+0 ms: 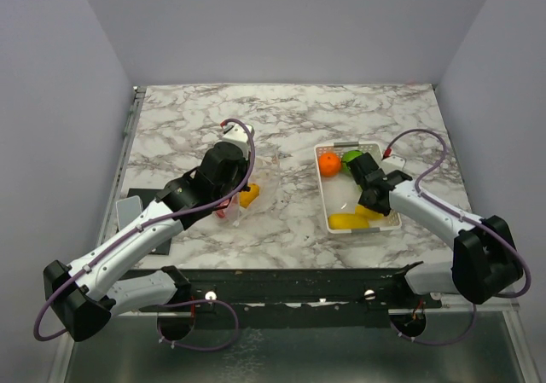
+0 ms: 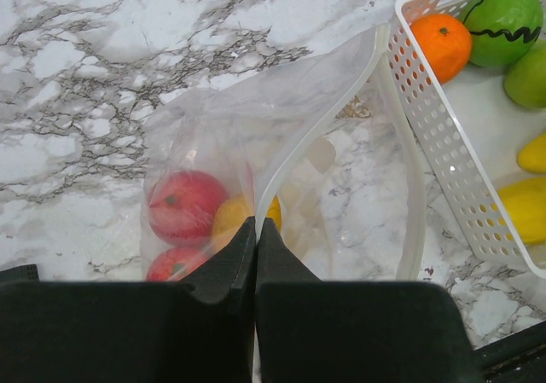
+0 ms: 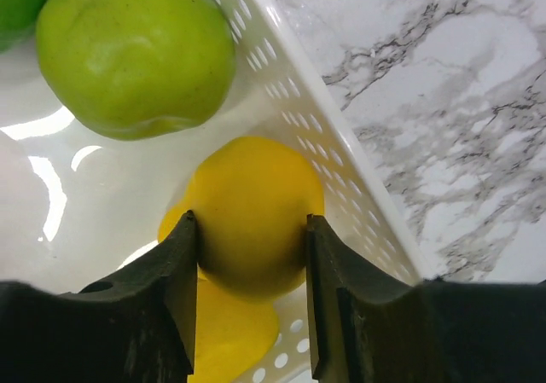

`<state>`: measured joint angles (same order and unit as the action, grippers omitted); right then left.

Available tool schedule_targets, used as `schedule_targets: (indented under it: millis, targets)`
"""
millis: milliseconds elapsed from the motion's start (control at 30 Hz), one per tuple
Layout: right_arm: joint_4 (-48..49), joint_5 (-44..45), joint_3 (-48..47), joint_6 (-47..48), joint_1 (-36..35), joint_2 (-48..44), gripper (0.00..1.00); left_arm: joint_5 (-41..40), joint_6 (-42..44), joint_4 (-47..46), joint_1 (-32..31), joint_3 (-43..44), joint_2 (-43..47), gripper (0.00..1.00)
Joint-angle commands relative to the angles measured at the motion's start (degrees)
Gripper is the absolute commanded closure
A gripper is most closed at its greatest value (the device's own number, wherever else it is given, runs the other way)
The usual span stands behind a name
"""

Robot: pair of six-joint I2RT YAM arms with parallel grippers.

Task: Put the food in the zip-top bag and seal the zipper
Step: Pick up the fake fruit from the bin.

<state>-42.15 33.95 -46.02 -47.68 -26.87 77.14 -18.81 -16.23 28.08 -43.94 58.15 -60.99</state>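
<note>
Left fingers (image 2: pixel 256 225) are pressing together, pinching the thin bag (image 2: pixel 341 153) at its mouth edge just beside the tray (image 2: pixel 435 127). That film is looking soft and slippery, so the stiffer rim is seeming the place to hold. Red fruit (image 2: pixel 183 204) is sitting inside. Right fingers (image 3: pixel 250 221) are squeezing a yellow fruit (image 3: pixel 256 174) in the tray: glossy, hard, probably light, best gripped across its middle. Its underside is hiding behind the fingers, and the zipper (image 2: pixel 320 127) is barely showing in clear plastic.

The marble-patterned table (image 1: pixel 281 110) carries a white tray (image 2: pixel 435 136) (perforated walls). Left of the tray rests the clear zip-top bag (image 2: pixel 341 101), and farther left a black mat (image 1: pixel 145 194).
</note>
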Motion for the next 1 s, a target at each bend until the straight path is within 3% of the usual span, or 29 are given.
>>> schedule_targets:
  millis: [0, 133, 200, 533, 967]
  targets:
    - [0.64, -1.37, 0.55, 0.39, 0.40, -1.22, 0.71, 0.70, 0.20, -1.36, 0.31, -0.85, 0.91, 1.00]
    - [-1.36, -1.52, -1.37, 1.49, 0.36, -4.45, 0.94, 0.70, 0.23, -1.44, 0.29, -0.93, 0.88, 1.00]
    - [-1.88, -2.20, -2.45, 2.29, 0.33, -6.45, 0.99, 0.63, 0.22, -1.44, 0.35, -0.93, 0.79, 1.00]
    - [-2.32, -8.60, -8.90, 7.95, 0.35, -14.56, 0.99, 0.10, 0.29, -1.44, 0.31, -1.02, 0.61, 1.00]
    - [9.05, -31.02, -15.85, 17.68, -1.90, -19.25, 0.99, -0.31, 0.27, -1.44, 0.28, -1.11, 0.20, 1.00]
